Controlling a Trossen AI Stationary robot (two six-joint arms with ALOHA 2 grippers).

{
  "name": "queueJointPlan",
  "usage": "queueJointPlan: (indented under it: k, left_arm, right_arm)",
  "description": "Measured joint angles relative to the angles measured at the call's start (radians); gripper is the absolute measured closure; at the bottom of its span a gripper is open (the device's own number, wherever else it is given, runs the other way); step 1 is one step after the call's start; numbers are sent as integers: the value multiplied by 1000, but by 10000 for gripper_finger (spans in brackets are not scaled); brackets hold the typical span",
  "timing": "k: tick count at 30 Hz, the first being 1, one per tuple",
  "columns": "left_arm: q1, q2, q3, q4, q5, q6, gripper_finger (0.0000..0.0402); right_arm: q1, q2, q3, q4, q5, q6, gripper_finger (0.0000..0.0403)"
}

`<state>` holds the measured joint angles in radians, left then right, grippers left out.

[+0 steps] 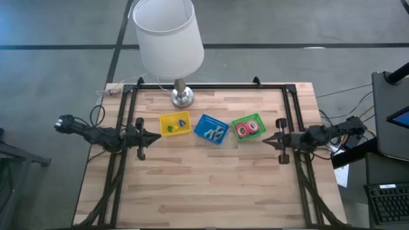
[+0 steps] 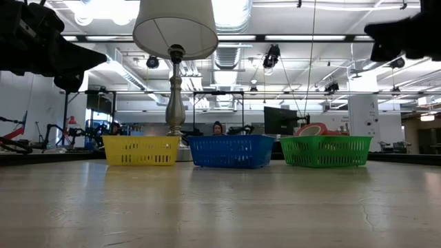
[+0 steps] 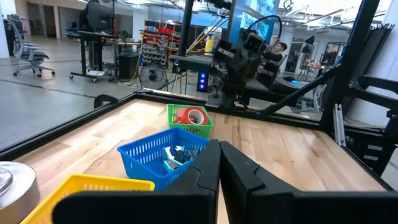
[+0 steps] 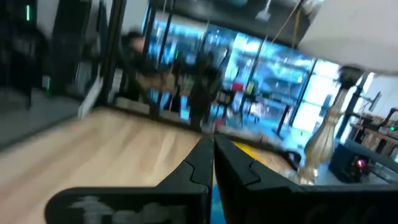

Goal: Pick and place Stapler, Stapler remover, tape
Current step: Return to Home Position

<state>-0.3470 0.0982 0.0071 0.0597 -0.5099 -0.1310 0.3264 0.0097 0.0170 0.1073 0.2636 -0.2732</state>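
Red ring-shaped tape rolls with pale centres (image 1: 246, 130) lie close together inside the green mesh basket (image 1: 261, 121). Small grey-blue staplers (image 1: 215, 132) lie in the blue basket (image 1: 199, 125). Small blue and green pieces (image 1: 174, 126) lie in the yellow basket (image 1: 174, 116).

An open lab or workshop: bare ducts (image 2: 231, 58) and strip lights (image 2: 344, 4) run across the top of the low view, while office chairs (image 3: 28, 46) and stocked parts shelves (image 3: 163, 38) stand upper left in the left wrist view.

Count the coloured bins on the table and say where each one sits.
3, in a row: the yellow bin at the robot's left, the blue bin in the middle, the green bin at the robot's right.
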Motion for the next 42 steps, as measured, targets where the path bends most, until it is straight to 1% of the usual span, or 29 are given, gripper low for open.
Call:
queueJointPlan:
  k: [3,5,8,14,17,26,32,42]
  left_arm:
    - [0,0,0,0,0,0,390]
    - [0,0,0,0,0,0,390]
    - [0,0,0,0,0,0,390]
    - [0,0,0,0,0,0,390]
    - [0,0,0,0,0,0,390]
    - [0,0,0,0,0,0,390]
    - [0,0,0,0,0,0,390]
    - [0,0,0,0,0,0,390]
  right_arm:
    - [0,-1,0,96,0,27,394]
    - [0,-1,1,122,0,30,394]
    - [0,0,1,96,0,28,394]
    - [0,1,1,-27,0,-22,394]
    - [0,2,0,-80,0,-18,394]
    - [0,52,0,-77,-1,80,394]
    - [0,103,0,-77,-1,96,394]
    - [0,176,0,-77,-1,220,394]
